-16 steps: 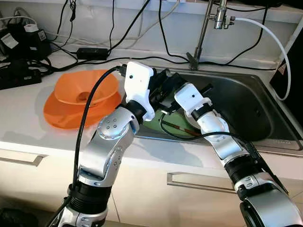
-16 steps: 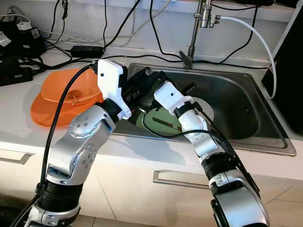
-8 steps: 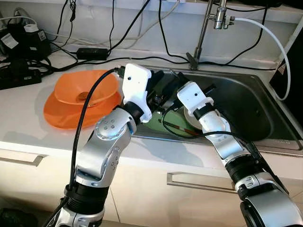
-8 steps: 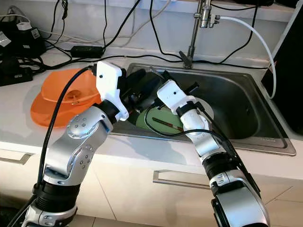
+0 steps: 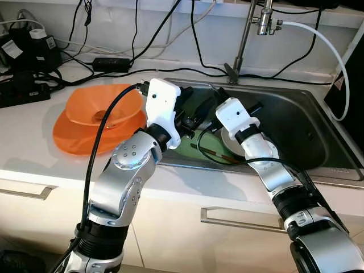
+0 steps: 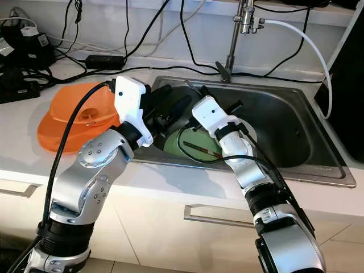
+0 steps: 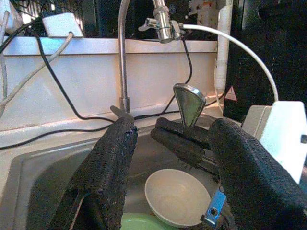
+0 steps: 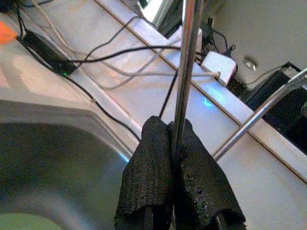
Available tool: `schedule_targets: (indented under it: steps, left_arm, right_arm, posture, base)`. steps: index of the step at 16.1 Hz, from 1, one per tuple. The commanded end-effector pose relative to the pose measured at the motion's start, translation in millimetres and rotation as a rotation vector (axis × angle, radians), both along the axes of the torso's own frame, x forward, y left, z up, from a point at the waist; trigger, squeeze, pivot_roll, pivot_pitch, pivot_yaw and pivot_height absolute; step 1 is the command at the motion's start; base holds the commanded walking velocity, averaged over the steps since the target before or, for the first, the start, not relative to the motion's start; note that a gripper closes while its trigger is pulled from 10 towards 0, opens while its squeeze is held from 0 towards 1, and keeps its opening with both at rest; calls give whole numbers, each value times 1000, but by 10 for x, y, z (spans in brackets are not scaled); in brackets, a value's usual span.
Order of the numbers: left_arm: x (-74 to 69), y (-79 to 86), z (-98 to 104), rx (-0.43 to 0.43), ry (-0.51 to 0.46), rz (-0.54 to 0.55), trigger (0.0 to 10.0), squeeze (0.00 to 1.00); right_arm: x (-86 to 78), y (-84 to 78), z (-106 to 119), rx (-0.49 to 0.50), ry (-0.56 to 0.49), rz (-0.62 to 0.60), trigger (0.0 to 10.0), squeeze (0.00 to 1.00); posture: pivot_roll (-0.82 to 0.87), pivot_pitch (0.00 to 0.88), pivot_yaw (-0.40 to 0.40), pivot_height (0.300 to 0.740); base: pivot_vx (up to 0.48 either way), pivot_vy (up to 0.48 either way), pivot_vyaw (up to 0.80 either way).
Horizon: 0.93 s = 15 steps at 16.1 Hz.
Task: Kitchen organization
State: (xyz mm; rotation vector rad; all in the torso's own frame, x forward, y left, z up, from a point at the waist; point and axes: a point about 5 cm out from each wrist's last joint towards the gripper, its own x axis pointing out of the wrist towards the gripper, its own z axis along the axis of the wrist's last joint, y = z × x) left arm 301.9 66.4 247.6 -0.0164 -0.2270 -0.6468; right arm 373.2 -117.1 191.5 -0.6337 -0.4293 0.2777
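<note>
A: Why do you have both arms crowded over the sink (image 5: 296,122)?

B: The dishes sit in its basin: a green plate (image 6: 181,143) with a pair of chopsticks (image 6: 200,148) lying across it, and a small white bowl (image 7: 176,196) beside it. Your right gripper (image 8: 178,158) has its jaws pinched tight on a slim metal utensil handle (image 8: 188,62), which stands up out of them.

A: And the shiny rounded piece in the left wrist view?

B: That looks like a spoon bowl (image 7: 189,101), probably the far end of the same utensil, raised above the dishes so you can carry it clear.

A: What is the left gripper (image 7: 177,158) doing?

B: Its jaws stand wide apart, holding nothing, hovering over the basin and facing the right one. That reads like you have just let the right gripper take the utensil.

A: Where would things go?

B: Likely the counter (image 5: 34,142) to the left, where the orange bowl (image 5: 105,108) already rests on an orange plate (image 5: 77,139). Mind the cables (image 5: 136,57) behind them.
</note>
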Motion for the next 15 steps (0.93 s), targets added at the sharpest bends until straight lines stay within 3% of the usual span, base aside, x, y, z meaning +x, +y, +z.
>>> schedule_targets:
  steps: [1, 2, 4, 7, 9, 15]
  left_arm:
    - [-40, -2, 51, 6, -20, -4, 10000, 0]
    - [-56, 5, 58, 9, -19, -13, 10000, 0]
    - [-95, 94, -1, 55, 3, -17, 10000, 0]
    - [-105, 144, -50, 81, 26, -14, 10000, 0]
    - [-121, 164, -89, 106, 47, -23, 10000, 0]
    - [-168, 160, -268, 186, 145, -74, 10000, 0]
  right_arm:
    - [57, -64, 106, 20, -19, -47, 10000, 0]
    - [72, -96, 102, 25, -12, -72, 10000, 0]
    - [147, -319, 83, 88, 41, -212, 10000, 0]
    - [168, -423, 65, 88, 62, -259, 10000, 0]
    - [186, -520, 6, 148, 115, -308, 10000, 0]
    - [194, -612, -223, 257, 280, -339, 10000, 0]
  posture:
    - [131, 0, -28, 740]
    - [135, 0, -28, 740]
    - [139, 0, -30, 740]
    - [138, 0, -32, 740]
    - [138, 0, -32, 740]
    - [143, 0, -33, 740]
  base:
    - [0, 0, 0]
    - [0, 0, 0]
    - [0, 0, 0]
    - [0, 0, 0]
    - [0, 0, 0]
    - [0, 0, 0]
